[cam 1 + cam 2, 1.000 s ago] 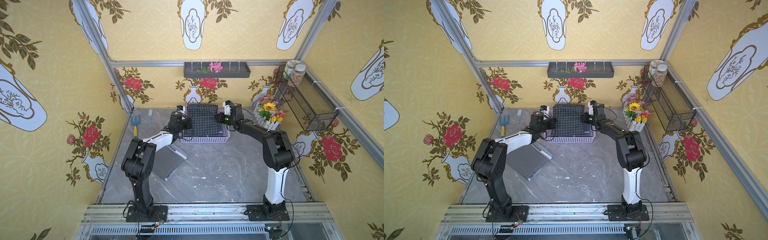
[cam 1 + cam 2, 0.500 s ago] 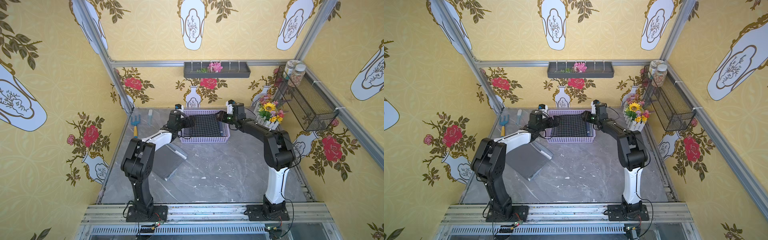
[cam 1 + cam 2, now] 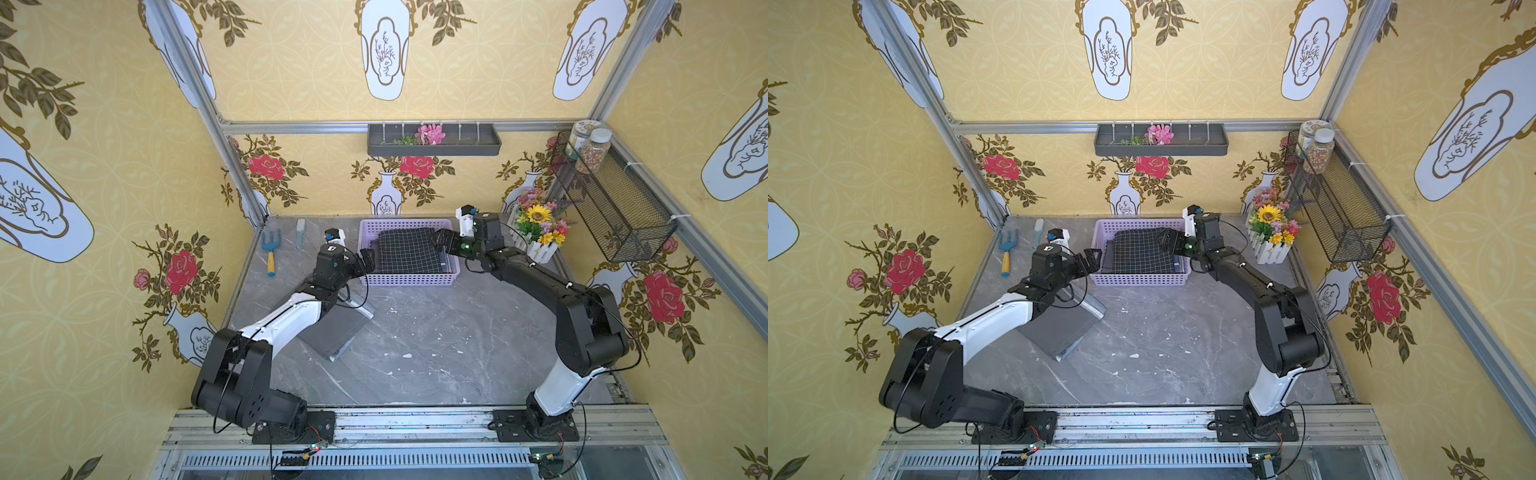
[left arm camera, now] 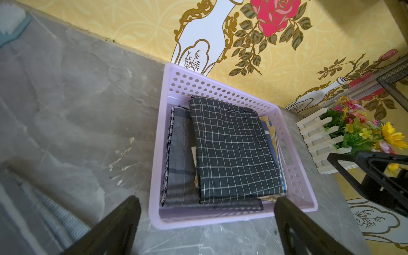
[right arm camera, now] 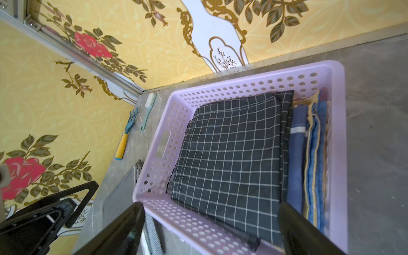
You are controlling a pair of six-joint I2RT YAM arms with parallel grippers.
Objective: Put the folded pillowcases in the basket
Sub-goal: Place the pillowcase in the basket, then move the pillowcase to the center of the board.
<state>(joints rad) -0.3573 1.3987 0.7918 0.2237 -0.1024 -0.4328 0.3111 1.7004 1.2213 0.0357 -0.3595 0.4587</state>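
Where the folded pillowcase (image 3: 409, 255) lies flat inside the lilac basket (image 3: 409, 280), atop other folded cloths (image 4: 178, 159), at the back of the desk (image 3: 436, 332), both arms flank it. Left fingers (image 3: 368, 259), beside the basket's left wall, are spread wide and empty. Right fingers (image 3: 441, 243), over its right side, likewise gape, holding nothing.

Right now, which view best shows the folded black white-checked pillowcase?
The left wrist view: the folded black white-checked pillowcase lies whole and unblocked in the lilac perforated plastic basket. The right wrist view hides one corner; both top views show it small.
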